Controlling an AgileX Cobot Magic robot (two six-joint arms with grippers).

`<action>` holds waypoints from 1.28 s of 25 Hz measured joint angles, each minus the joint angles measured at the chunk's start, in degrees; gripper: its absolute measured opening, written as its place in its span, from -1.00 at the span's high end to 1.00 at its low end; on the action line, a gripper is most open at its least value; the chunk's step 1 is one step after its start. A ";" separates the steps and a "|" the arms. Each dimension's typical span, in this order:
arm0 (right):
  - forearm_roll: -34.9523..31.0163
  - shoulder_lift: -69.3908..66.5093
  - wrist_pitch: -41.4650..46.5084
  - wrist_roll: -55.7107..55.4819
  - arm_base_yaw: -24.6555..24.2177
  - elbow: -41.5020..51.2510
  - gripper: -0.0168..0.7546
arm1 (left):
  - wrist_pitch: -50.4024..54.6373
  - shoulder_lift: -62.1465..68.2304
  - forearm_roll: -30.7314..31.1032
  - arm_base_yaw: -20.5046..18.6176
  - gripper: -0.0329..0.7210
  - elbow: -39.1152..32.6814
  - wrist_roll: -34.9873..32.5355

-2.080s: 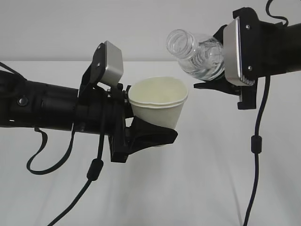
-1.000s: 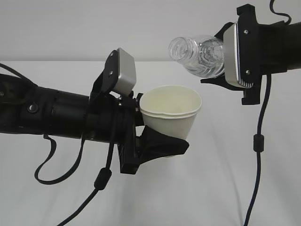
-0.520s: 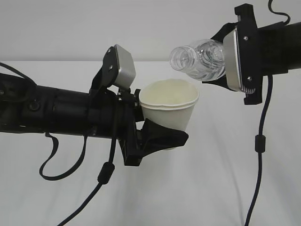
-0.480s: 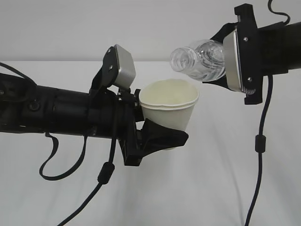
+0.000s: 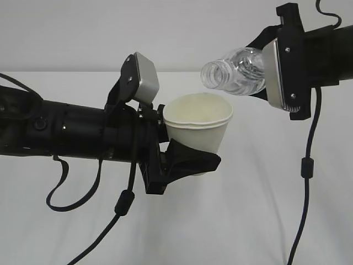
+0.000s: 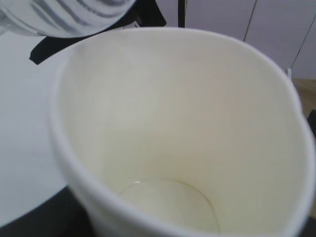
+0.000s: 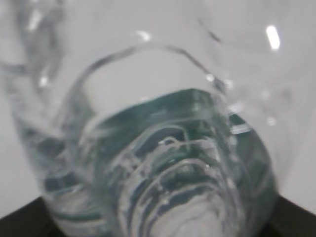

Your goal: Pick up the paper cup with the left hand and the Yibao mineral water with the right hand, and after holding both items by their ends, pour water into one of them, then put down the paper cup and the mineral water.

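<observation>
Where arms hover: plain white tabletop (image 5: 231, 221), pale grey wall (image 5: 110, 27) behind.

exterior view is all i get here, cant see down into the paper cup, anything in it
Observer: The left wrist view looks straight into the paper cup. Its walls look dry; I can't tell whether there is any water at the bottom.
Operator: is the bottle mouth over the cup
Observer: In the left wrist view, the Yibao mineral water shows only at the top-left corner, above the cup's far rim. No stream is visible.
Operator: label, cant see it from here
Observer: The right wrist view shows the dark green label through the clear ribbed plastic.
</observation>
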State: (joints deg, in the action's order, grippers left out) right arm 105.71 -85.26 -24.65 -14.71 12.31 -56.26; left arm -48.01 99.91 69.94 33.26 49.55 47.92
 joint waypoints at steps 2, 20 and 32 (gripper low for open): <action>0.00 0.00 0.00 0.52 0.00 0.00 -0.32 | 0.00 0.00 0.00 0.00 -0.25 0.00 0.00; 0.00 0.00 0.89 4.25 0.00 0.00 -0.32 | 0.12 0.00 0.68 0.00 -0.25 0.00 0.00; 0.00 0.00 1.37 6.30 0.00 0.00 -0.32 | 0.82 0.00 0.68 0.00 -0.25 0.00 0.00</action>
State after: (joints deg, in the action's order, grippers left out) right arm 105.71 -85.26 -23.28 -8.41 12.31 -56.26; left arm -47.19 99.91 70.62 33.26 49.55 47.92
